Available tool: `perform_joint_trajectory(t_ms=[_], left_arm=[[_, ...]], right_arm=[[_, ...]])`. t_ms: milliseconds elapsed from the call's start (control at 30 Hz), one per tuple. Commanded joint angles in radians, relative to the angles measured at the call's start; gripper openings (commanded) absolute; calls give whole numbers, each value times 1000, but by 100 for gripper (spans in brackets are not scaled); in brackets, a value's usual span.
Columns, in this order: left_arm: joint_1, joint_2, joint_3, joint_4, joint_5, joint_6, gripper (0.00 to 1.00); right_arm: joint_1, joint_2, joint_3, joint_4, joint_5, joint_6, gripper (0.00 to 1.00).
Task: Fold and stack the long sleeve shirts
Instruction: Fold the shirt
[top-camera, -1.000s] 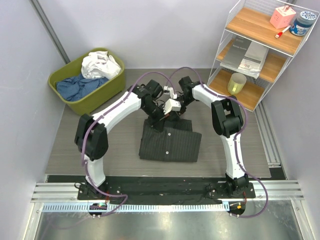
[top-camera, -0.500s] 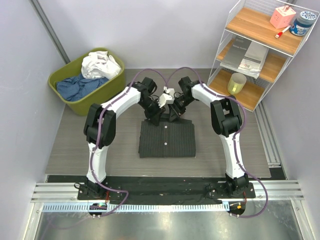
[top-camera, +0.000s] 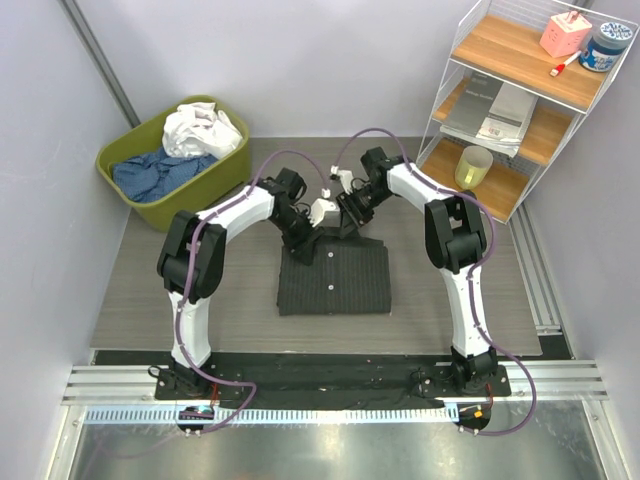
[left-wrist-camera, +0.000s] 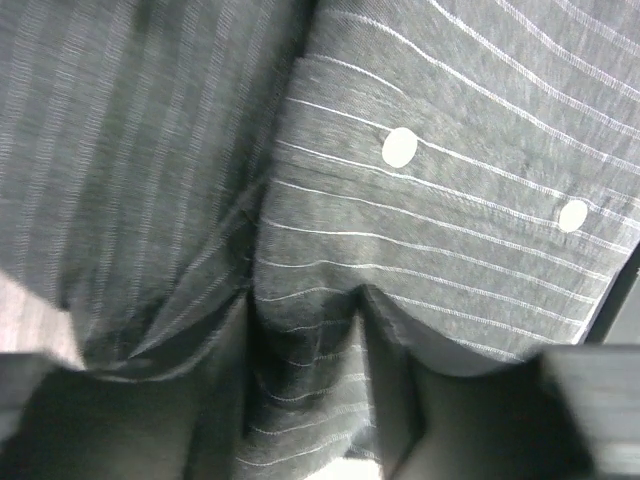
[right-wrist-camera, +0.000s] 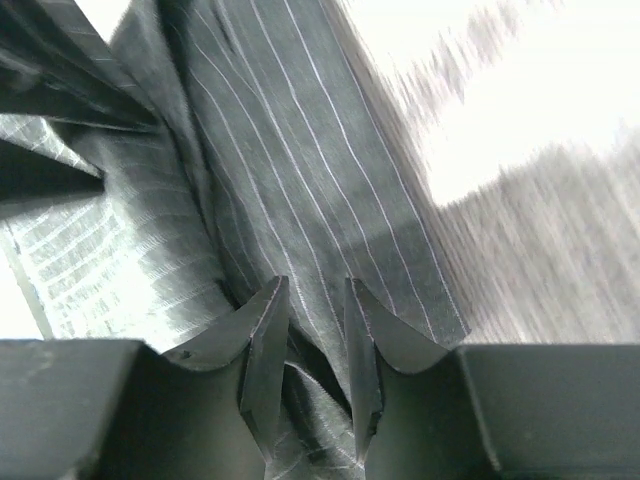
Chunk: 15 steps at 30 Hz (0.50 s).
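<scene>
1 striped shirt (top-camera: 333, 280) lies nearly folded, far edge between the still-open jaws of the left gripper (left-wrist-camera: 305, 385) and right gripper (right-wrist-camera: 312, 320) (more clothes (top-camera: 160, 172) wait in the bin (top-camera: 200, 195)).

Two white-shelled robot arms, the left arm (top-camera: 228, 212) and the right arm (top-camera: 467, 305), are broken up by bulky black joint housings (top-camera: 182, 268) at shoulder, elbow and wrist. A thin purple cable (top-camera: 300, 153) loops loosely off each arm and trails down to the black bases (top-camera: 186, 377). In the wrist cameras, the fingers (left-wrist-camera: 222, 405) of the left gripper (left-wrist-camera: 305, 400) show as plain, matt dark grey slabs. Those (right-wrist-camera: 262, 350) of the right gripper (right-wrist-camera: 314, 290) are the same grey, tapering to angled, pointed tips
</scene>
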Motion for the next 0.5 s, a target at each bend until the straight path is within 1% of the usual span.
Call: perform_joint_trajectory(t_ms=[0, 33, 67, 133, 233, 367, 433, 467], left_arm=[[-2, -30, -46, -29, 54, 55, 41], [-7, -45, -78, -57, 62, 71, 35], [-7, -51, -91, -75, 79, 100, 32], [-12, -74, -123, -95, 92, 118, 27], [-18, -109, -178, -94, 105, 119, 24], [-35, -166, -235, -127, 151, 105, 23], [-51, -194, -247, -143, 170, 100, 27], [-51, -224, -249, -146, 176, 96, 31]], right_arm=[[3, -36, -79, 14, 10, -9, 33], [3, -39, -96, 14, 15, -15, 32], [4, -45, -136, 19, 16, -22, 31], [6, -81, -202, 25, 15, -29, 31], [6, -141, -257, 26, 9, -30, 30], [15, -222, -355, 16, -39, -18, 30], [20, -262, -371, -7, -51, -33, 30], [18, -269, -362, -36, -59, -35, 31]])
